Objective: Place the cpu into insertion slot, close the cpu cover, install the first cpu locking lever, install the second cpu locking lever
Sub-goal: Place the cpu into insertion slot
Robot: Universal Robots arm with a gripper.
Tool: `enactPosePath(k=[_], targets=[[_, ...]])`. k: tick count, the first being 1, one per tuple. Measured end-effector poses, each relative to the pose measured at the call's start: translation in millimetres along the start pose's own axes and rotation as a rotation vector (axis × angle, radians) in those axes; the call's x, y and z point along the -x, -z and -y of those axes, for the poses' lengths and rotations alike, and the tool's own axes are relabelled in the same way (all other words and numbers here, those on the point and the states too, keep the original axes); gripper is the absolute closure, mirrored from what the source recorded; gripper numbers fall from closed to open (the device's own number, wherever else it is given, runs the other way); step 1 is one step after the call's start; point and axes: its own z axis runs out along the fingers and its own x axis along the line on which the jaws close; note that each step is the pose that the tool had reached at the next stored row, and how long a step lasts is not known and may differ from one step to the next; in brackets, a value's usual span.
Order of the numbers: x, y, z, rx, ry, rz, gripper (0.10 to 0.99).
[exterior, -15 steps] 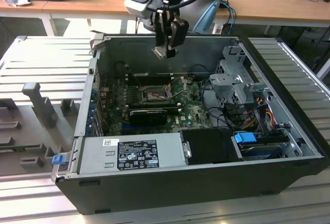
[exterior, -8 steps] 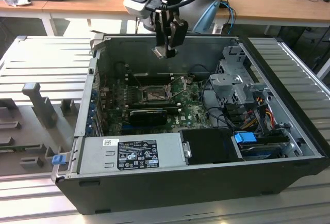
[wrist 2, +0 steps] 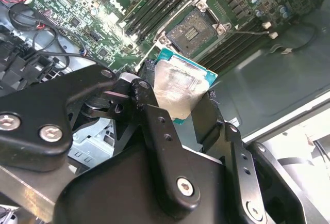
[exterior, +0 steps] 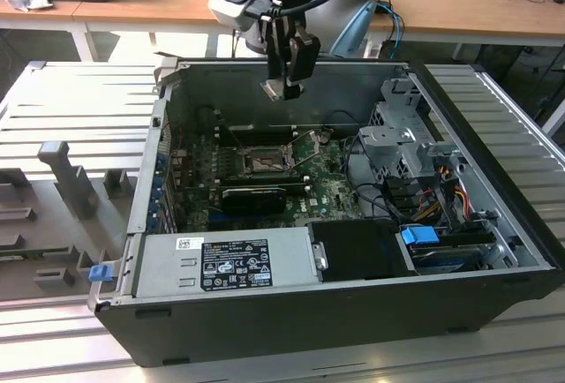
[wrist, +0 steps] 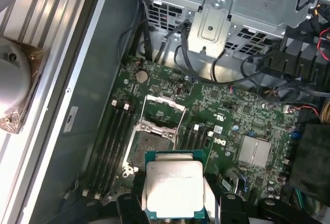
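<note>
My gripper (exterior: 284, 86) hangs high over the open computer case and is shut on the cpu (exterior: 281, 91), a small square chip with a pale silvery face. In both wrist views the cpu (wrist 2: 180, 87) (wrist: 174, 188) sits clamped between the two black fingers (wrist 2: 154, 115). The insertion slot (exterior: 262, 163) (wrist 2: 193, 28) (wrist: 149, 146) lies below on the green motherboard (exterior: 331, 191), its dark pin field bare. The cpu cover (wrist: 165, 111) stands swung open at one edge of the slot. A thin locking lever (wrist 2: 252, 30) sticks out beside the socket.
A long black card (exterior: 256, 196) lies just in front of the socket. The grey power supply (exterior: 229, 259) fills the near side of the case. A metal drive cage (exterior: 402, 136) and cable bundles (exterior: 446, 180) stand at the exterior view's right. Memory slots (wrist: 113, 141) flank the socket.
</note>
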Motion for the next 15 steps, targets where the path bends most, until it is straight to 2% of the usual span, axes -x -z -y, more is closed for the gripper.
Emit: enactPosePath(k=[15], targets=[[0.0, -0.2, 0.0, 0.001, -0.053, 0.0045, 0.557]])
